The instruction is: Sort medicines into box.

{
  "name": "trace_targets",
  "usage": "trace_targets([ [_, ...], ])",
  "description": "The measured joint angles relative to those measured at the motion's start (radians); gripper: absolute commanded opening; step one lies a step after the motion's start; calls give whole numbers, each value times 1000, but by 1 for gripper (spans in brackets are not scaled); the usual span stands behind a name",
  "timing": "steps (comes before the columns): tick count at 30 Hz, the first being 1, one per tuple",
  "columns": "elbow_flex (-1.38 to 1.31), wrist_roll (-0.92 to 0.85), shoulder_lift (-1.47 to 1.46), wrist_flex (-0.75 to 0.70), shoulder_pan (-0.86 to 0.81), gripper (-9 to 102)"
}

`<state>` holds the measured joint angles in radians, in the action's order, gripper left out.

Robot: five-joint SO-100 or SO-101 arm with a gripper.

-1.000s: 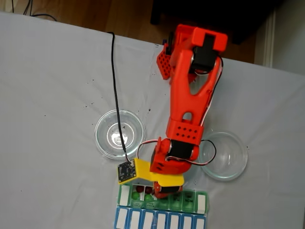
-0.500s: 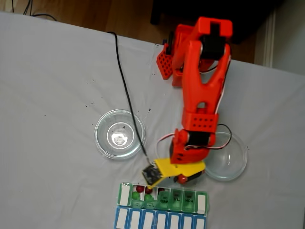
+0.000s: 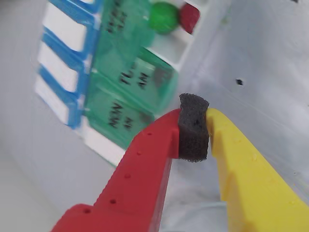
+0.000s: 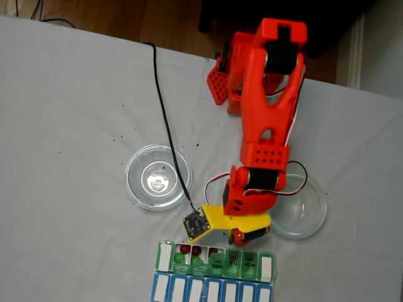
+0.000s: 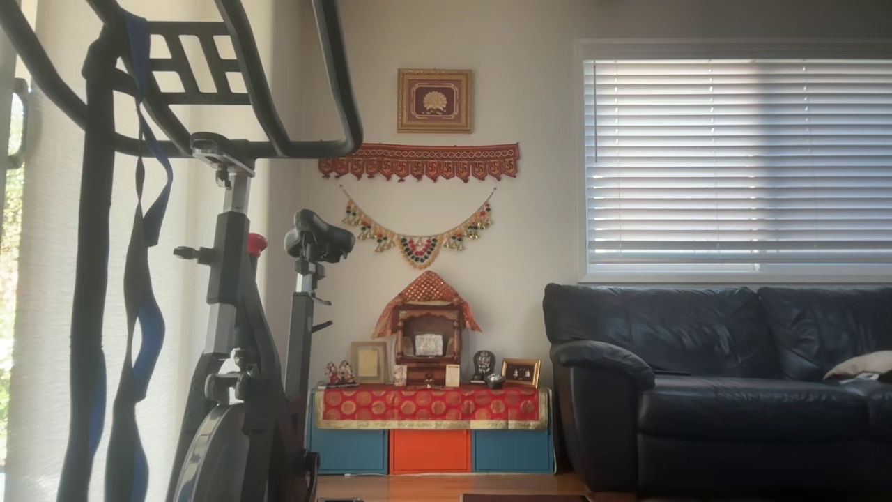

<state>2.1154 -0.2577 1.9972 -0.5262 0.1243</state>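
The tool (image 3: pixel 194 126) is seen clenched on nothing but its own foam pad, just beside the box (image 4: pixel 214 262), whose long axis is laid crosswise beyond the tips, medicines (image 3: pixel 164 17) inside.

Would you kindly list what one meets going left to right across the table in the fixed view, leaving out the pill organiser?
Left glass dish → black cable → yellow camera mount → gripper → right glass dish.
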Motion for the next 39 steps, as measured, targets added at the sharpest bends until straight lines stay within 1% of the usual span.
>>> trace_targets([
  [4, -43, 143, 74, 0, -21, 1],
  [9, -81, 207, 83, 0, -49, 1],
  [16, -121, 189, 34, 29, -84, 1],
  [27, -124, 118, -75, 49, -86, 1],
  [33, -135, 92, -115, 17, -86, 1],
  [39, -172, 61, -170, -54, -81, 1],
])
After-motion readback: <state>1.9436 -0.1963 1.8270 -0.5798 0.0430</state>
